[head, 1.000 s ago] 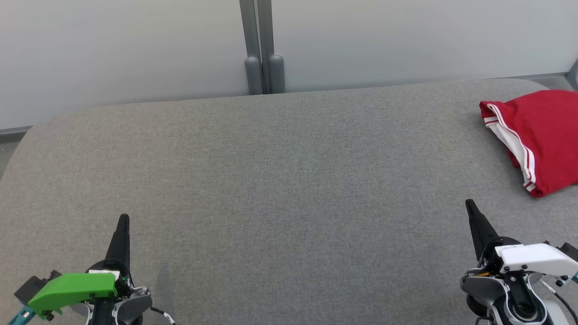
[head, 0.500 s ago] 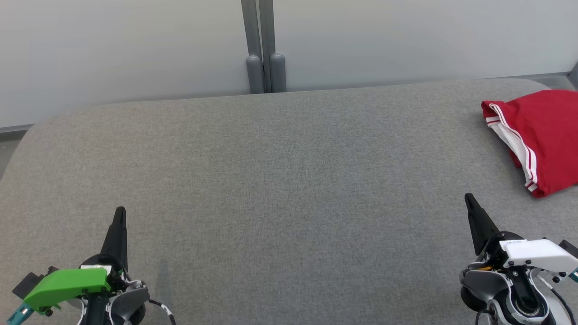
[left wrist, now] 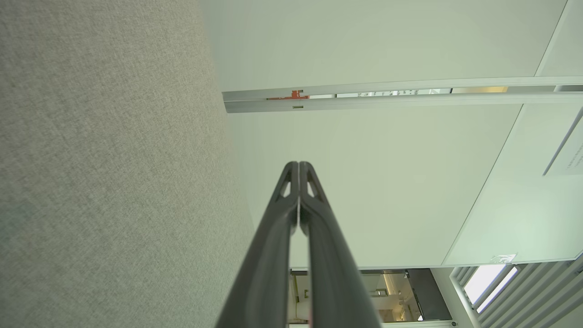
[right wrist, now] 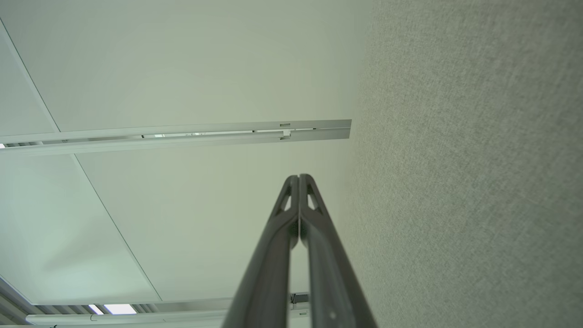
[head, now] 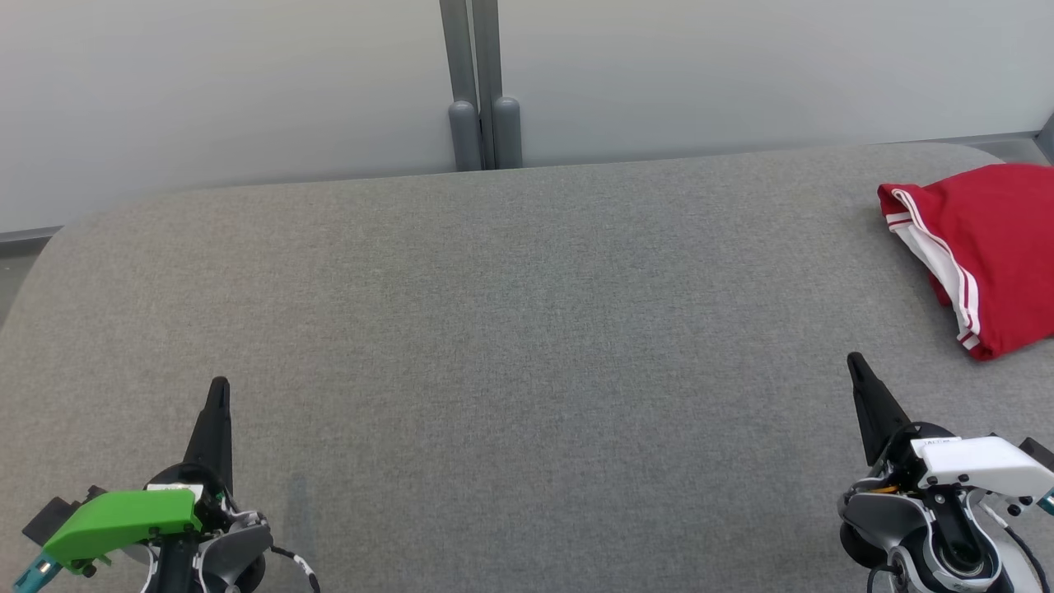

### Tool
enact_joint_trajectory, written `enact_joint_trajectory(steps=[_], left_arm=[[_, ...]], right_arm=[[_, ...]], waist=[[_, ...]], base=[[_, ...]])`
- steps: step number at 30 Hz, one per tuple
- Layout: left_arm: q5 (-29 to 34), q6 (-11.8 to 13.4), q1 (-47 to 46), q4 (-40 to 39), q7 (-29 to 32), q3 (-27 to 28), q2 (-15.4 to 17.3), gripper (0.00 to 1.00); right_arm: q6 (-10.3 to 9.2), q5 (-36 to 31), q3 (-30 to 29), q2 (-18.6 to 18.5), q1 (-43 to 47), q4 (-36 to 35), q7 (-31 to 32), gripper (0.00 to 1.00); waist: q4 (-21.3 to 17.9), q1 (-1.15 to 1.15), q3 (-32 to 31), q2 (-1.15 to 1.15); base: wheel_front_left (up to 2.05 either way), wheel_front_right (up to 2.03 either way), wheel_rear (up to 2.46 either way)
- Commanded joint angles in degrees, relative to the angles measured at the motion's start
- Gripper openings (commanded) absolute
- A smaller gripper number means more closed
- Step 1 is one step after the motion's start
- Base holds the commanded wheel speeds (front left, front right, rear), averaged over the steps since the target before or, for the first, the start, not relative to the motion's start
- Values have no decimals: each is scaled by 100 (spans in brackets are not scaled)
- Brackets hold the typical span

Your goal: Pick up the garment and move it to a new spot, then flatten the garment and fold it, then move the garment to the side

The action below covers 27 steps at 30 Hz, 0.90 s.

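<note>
A red garment (head: 992, 247) with white striped trim lies folded at the far right of the grey fabric surface (head: 510, 329), partly cut off by the head view's right edge. My left gripper (head: 218, 385) hovers at the lower left, shut with nothing in it. At the lower right my right gripper (head: 854, 360) is shut and empty too, a short way in front and to the left of the garment. In the left wrist view the left gripper (left wrist: 298, 164) has its fingers pressed together. The right wrist view has the right gripper (right wrist: 298, 176) likewise closed.
A pale wall with a grey double post (head: 482, 99) stands right behind the surface's far edge. The surface's rounded left corner (head: 49, 247) drops off to the floor.
Between one second ago and half a second ago both grippers' tips shifted slightly up the head view. Since then nothing has moved. The garment lies as before.
</note>
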Motion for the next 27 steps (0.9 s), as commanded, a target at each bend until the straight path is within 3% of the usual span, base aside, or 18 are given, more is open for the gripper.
enact_joint_trajectory(steps=[1, 27], left_arm=[[-4, -29, -73, -9, 19, 15, 35, 0], [-3, -29, -73, -10, 19, 14, 35, 0]], right_arm=[[0, 38, -8, -26, -32, -18, 18, 0], [0, 39, -8, -26, -32, -18, 17, 0]], waist=[[0, 0, 0, 0], [0, 0, 0, 0]], base=[[0, 0, 0], [0, 0, 0]])
